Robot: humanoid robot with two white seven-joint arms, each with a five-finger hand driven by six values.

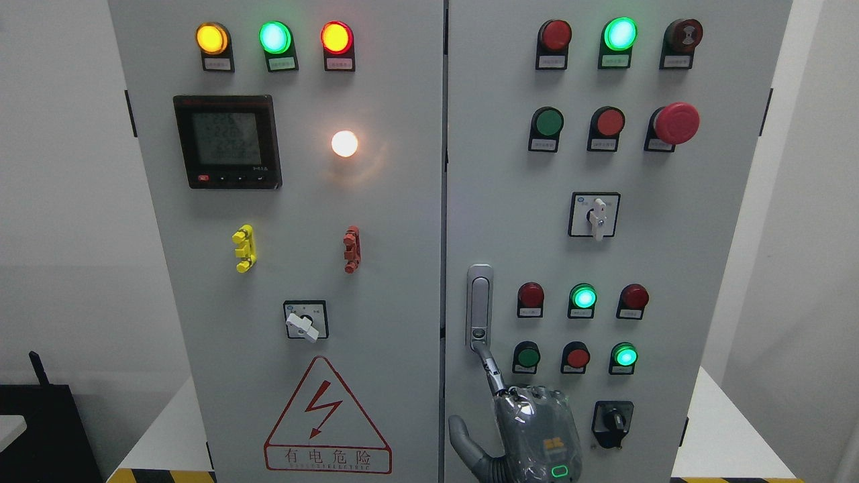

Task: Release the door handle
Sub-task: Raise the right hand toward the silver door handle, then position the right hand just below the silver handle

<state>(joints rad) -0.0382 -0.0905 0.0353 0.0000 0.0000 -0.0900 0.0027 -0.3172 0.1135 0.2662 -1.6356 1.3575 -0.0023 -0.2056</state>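
The silver door handle stands upright on the left edge of the cabinet's right door, and both doors look closed. My right hand comes up from the bottom edge just below the handle, its back toward the camera. Its index finger stretches up and left, with the tip touching the handle's lower end. The thumb sticks out to the left and nothing is grasped. The other fingers do not show above the knuckles. My left hand is out of view.
The grey cabinet carries lit indicator lamps, push buttons, a red emergency stop, rotary switches and a black knob right of my hand. A meter and a warning triangle are on the left door. White floor lies on both sides.
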